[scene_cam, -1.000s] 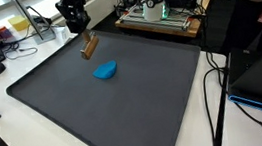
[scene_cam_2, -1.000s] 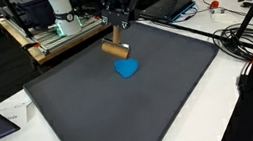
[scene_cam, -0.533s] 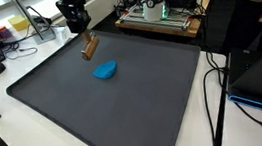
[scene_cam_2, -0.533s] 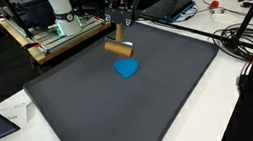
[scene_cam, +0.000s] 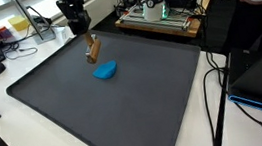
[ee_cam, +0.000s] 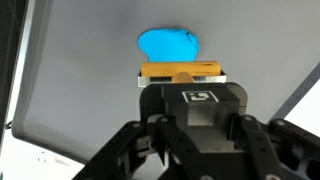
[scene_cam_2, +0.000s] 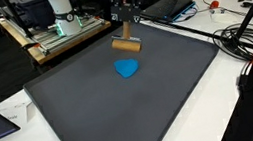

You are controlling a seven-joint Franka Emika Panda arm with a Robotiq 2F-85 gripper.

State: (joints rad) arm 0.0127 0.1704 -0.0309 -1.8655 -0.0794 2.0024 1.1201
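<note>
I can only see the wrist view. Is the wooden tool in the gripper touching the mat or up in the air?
Observer: In the air. The gripper holds the wooden tool by its handle, clear above the dark mat.
Operator: What else lies on that mat?
Observer: In both exterior views, just the blue object.
Operator: And past the far edge?
Observer: A wooden board carrying a machine.

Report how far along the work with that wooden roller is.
Done: the wooden roller is up off the mat, clamped in the pincer. In hand: the roller hangs in the air close to the blue lump, which the wrist view shows just past it. Left: the roller is not yet set down anywhere, and the blue lump lies untouched on the mat.
</note>
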